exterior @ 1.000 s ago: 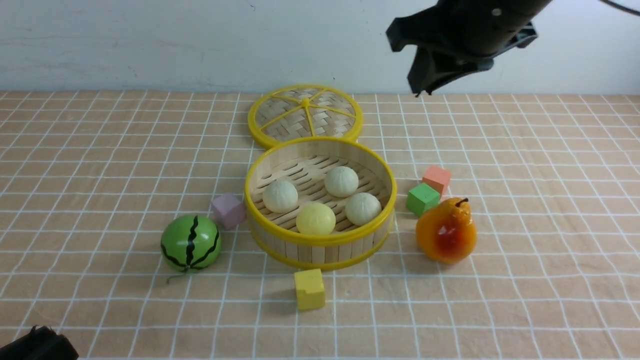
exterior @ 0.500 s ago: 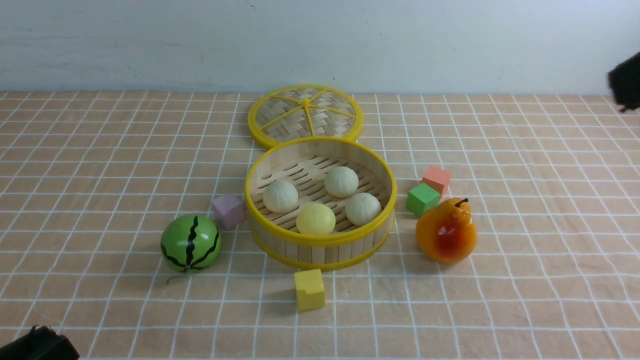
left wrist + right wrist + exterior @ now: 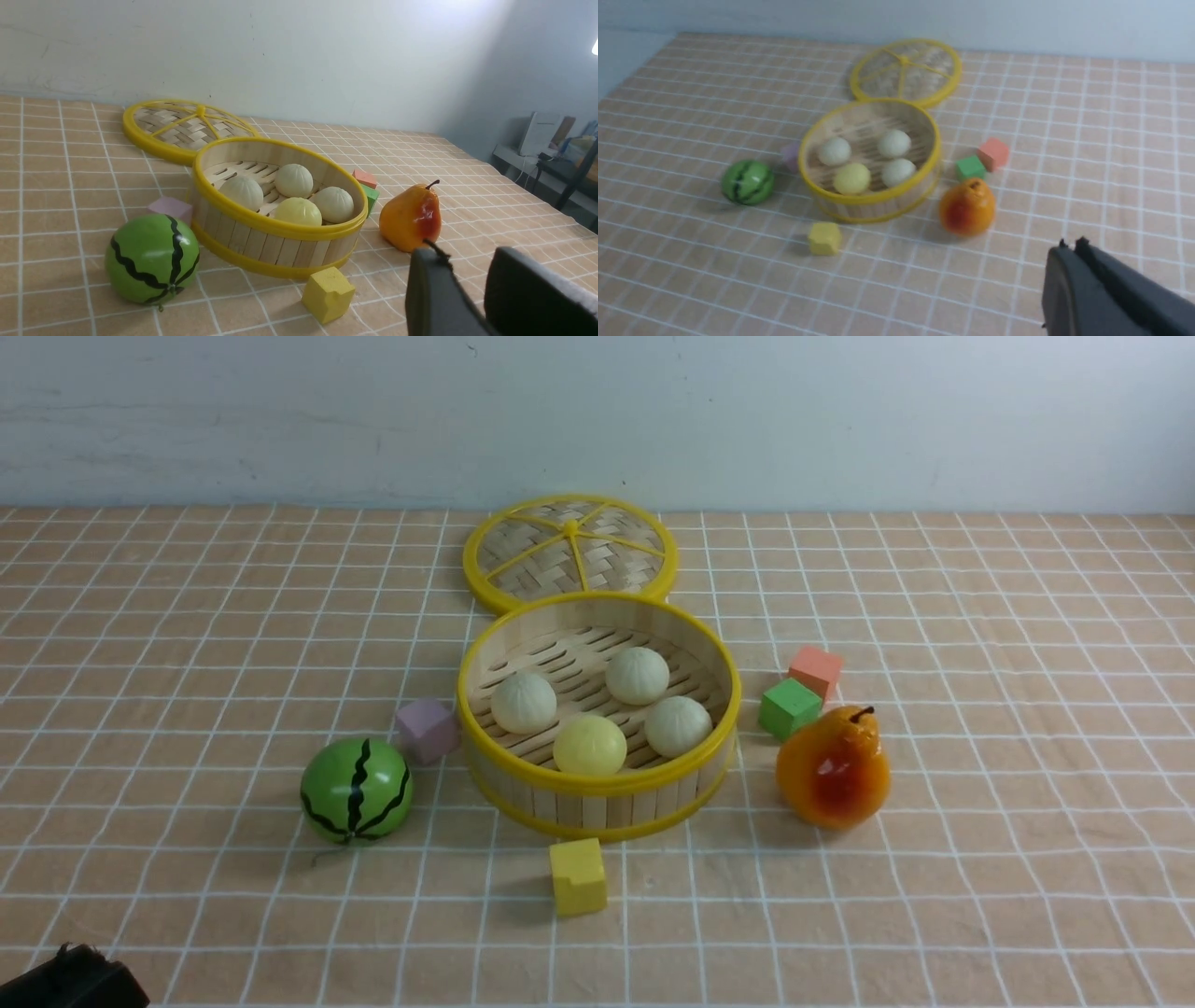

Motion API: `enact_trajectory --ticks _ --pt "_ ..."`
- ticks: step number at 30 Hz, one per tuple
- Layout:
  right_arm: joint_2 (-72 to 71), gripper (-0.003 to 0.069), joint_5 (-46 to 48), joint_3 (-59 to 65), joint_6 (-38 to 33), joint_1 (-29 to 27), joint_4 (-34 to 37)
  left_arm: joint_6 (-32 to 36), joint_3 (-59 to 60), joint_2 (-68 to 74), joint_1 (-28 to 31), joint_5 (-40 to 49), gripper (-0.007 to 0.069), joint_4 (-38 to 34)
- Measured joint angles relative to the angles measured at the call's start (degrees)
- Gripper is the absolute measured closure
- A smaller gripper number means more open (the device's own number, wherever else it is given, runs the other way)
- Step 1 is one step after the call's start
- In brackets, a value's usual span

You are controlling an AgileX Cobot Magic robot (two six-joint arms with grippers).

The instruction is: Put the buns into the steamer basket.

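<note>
The steamer basket point(image 3: 597, 784) stands mid-table. Inside it lie all the buns: three off-white ones point(image 3: 523, 702), point(image 3: 638, 675), point(image 3: 678, 725) and a pale yellow one point(image 3: 589, 744). They also show in the left wrist view point(image 3: 294, 180) and in the right wrist view point(image 3: 852, 178). My left gripper point(image 3: 467, 263) is well above the table, near-left of the basket, with its jaws apart and nothing between them. My right gripper point(image 3: 1071, 245) is high and back from the basket, with its jaws together and empty. It is out of the front view.
The woven lid point(image 3: 569, 551) lies flat behind the basket. A watermelon ball point(image 3: 356, 791) and a purple cube point(image 3: 426, 729) are on the left. A pear point(image 3: 833, 767), a green cube point(image 3: 789, 707) and a salmon cube point(image 3: 815, 669) are on the right. A yellow cube point(image 3: 577, 875) is in front.
My right arm was high behind the basket, swung out to the right and has left the front view. The buns and basket have not moved.
</note>
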Motion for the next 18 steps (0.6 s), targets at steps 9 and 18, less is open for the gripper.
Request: enact_trajectory --ticks 9,18 --pt "-25.8 0.0668 -41.6 55.3 -8.5 -10.3 0.0 0.0 0.0 0.0 0.0 0.0 0.0453 0.0" --pt "-37.0 0.0668 -48.6 76.9 1.1 -12.7 -3.3 0.0 0.0 0.0 0.0 0.0 0.0453 0.0"
